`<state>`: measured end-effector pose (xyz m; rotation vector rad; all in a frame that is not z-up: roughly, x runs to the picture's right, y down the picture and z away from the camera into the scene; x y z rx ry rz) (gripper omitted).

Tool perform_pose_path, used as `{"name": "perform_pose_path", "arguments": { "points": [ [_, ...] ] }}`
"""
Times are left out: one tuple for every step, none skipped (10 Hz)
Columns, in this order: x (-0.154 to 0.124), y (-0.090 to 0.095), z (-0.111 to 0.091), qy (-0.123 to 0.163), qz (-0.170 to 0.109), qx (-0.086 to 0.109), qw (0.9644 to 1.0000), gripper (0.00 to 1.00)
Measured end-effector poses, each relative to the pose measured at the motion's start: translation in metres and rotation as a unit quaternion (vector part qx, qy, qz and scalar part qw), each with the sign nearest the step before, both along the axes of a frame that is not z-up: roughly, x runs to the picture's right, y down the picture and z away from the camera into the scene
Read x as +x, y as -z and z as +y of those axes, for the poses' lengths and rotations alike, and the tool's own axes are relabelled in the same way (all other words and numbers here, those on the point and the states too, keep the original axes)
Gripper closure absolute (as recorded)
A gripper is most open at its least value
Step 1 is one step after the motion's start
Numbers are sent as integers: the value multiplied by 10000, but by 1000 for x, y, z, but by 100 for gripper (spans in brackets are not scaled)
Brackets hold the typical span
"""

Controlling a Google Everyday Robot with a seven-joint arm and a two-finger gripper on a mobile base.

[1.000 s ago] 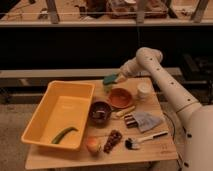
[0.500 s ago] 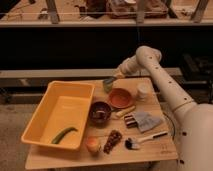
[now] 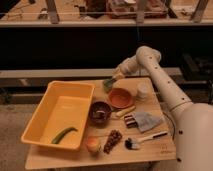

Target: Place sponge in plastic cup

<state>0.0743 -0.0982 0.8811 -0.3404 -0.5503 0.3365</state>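
The teal-green sponge (image 3: 109, 81) hangs at the back of the wooden table (image 3: 150, 152), left of the orange bowl (image 3: 120, 98). My gripper (image 3: 113, 79) reaches down from the right and is shut on the sponge. Right under it stands the pale yellow-green plastic cup (image 3: 105, 87). The sponge is at the cup's mouth and covers most of it. I cannot tell how far the sponge reaches inside.
A large yellow tray (image 3: 35, 120) holding a green pepper (image 3: 64, 134) fills the left. A dark bowl (image 3: 100, 111), white round container (image 3: 143, 90), grey folded cloth (image 3: 147, 120), brush (image 3: 145, 138), round fruit (image 3: 92, 144) and dark bunch (image 3: 113, 141) lie around.
The gripper has moved only slightly with the sponge, at about the same height.
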Motion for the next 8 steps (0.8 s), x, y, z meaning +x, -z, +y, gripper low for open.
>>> {"name": "perform_pose_path", "arguments": {
  "points": [
    [-5, 1, -1, 53, -33, 27, 10000, 63],
    [-8, 2, -2, 88, -56, 53, 9999, 63],
    [-11, 3, -2, 130, -78, 73, 9999, 63],
    [-16, 4, -3, 187, -118, 101, 9997, 63],
    [-21, 6, -3, 242, -159, 127, 9995, 57],
    [-25, 8, -3, 289, -208, 152, 9993, 49],
    [-27, 11, -4, 357, -253, 177, 9989, 38],
    [-25, 14, -5, 443, -270, 169, 9985, 28]
  ]
}}
